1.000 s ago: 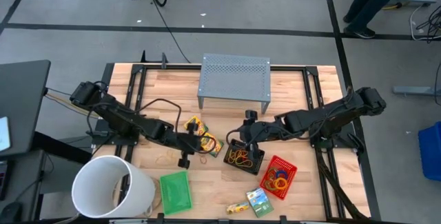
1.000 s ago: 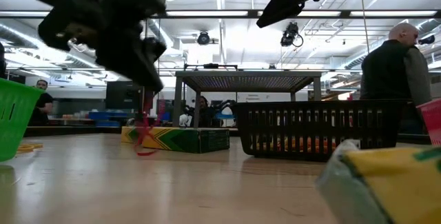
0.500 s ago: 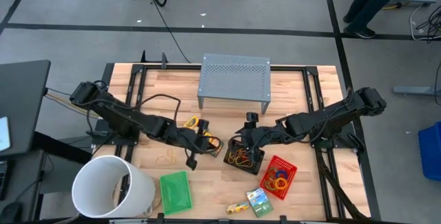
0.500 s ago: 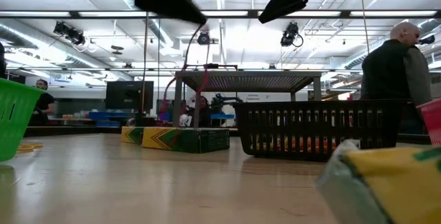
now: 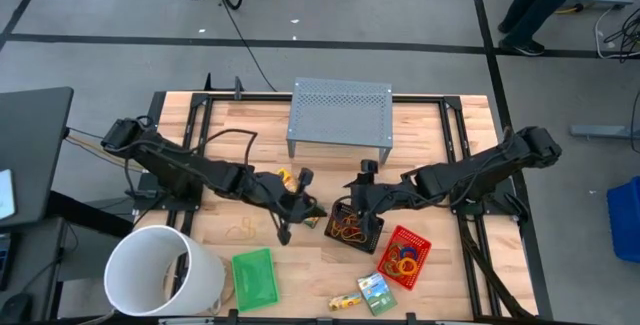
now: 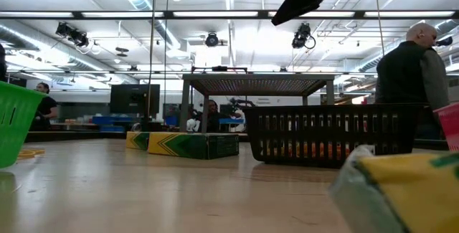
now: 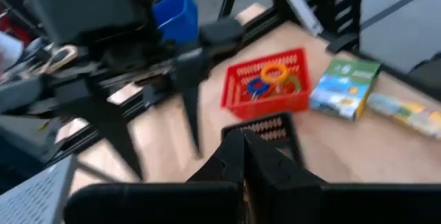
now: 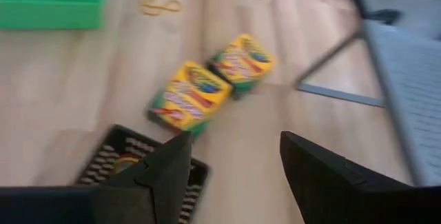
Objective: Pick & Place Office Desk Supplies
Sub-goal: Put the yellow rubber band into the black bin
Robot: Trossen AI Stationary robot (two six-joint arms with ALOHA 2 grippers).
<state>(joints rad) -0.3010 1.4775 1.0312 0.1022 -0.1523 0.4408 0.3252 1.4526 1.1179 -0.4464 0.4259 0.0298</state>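
My left gripper [image 5: 308, 208] is shut and hovers over the two crayon boxes [image 8: 189, 96] at mid-table, pointing toward the black mesh tray [image 5: 358, 227]. Its closed fingertips [image 7: 241, 141] show in the blurred left wrist view. The thin red rubber band that hung from it a moment ago shows in no present view. My right gripper [image 5: 352, 203] hangs open above the black tray's far side, nothing between its fingers [image 8: 165, 172]. The tray holds rubber bands and rests flat on the table. My left gripper is shut on the thin red rubber band, but the place of contact does not show: the wrist view is blurred and the high view is too coarse. Nothing red lies on the table by the crayon boxes [image 6: 183, 145].
A red tray [image 5: 405, 255] with coloured rings, a crayon box [image 5: 375, 293] and a glue stick [image 5: 345, 303] lie near the front right. A green tray [image 5: 253, 278] and white bucket [image 5: 165, 270] stand front left, loose bands [image 5: 240, 228] beside them. A grey stand [image 5: 341, 115] is at the back.
My left gripper has risen and gone toward the table's right, toward the black tray, rolling as it went. The red band came off the table beside the crayon boxes, hung below the fingers, and left the low view's top with the gripper.
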